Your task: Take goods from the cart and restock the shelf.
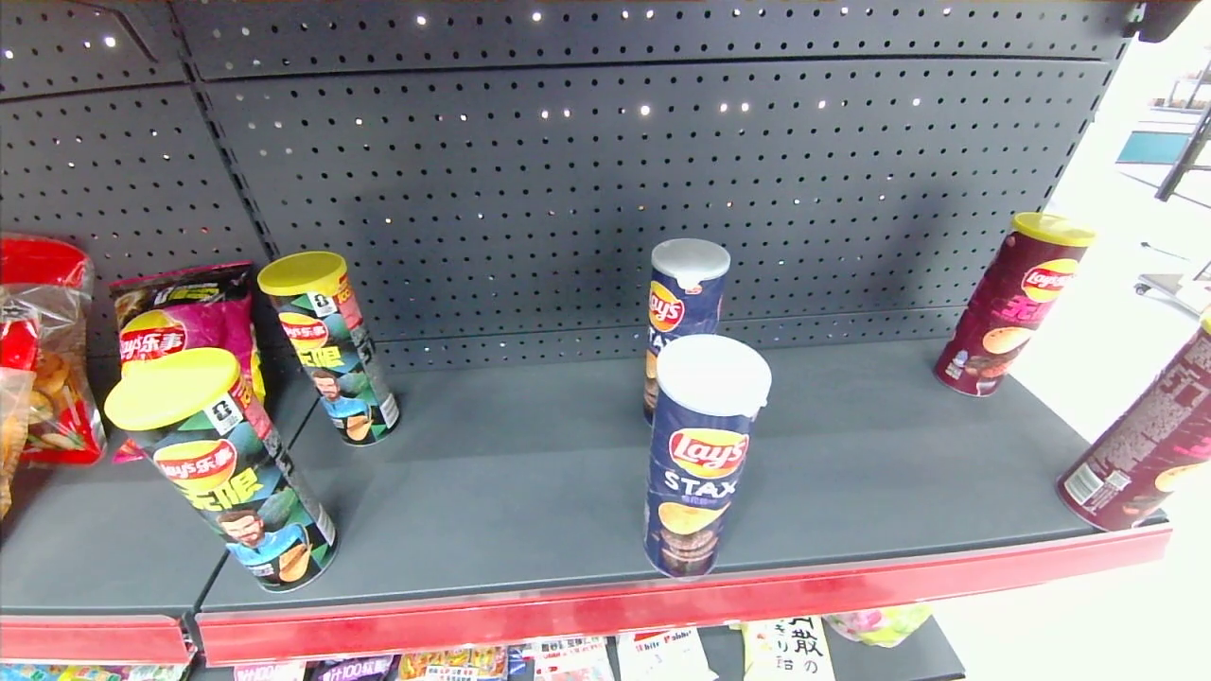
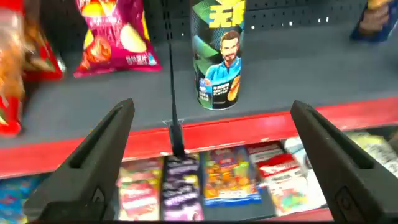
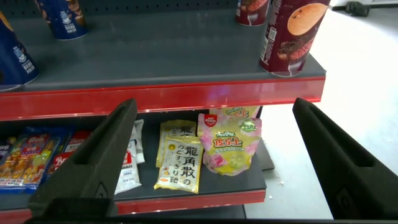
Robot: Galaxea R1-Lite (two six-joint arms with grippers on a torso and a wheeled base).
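Note:
The grey shelf [image 1: 530, 473] with a red front lip carries chip cans: two yellow-lidded green cans [image 1: 222, 473] [image 1: 331, 345] on the left, two blue cans [image 1: 705, 454] [image 1: 686, 303] in the middle, two maroon cans [image 1: 1017, 303] [image 1: 1145, 445] on the right. My left gripper [image 2: 211, 168] hangs open and holds nothing, in front of the red lip below a green can [image 2: 219, 56]. My right gripper [image 3: 214, 162] is open too, holding nothing, in front of the shelf's right end near a maroon can [image 3: 292, 34].
Snack bags [image 1: 180, 326] [image 1: 38, 378] stand at the shelf's left end. The lower shelf holds flat packets [image 3: 180, 162] and a pale green pouch [image 3: 230, 143]. Wide bare deck lies between the can groups. The shelf ends at the right, with open floor beyond.

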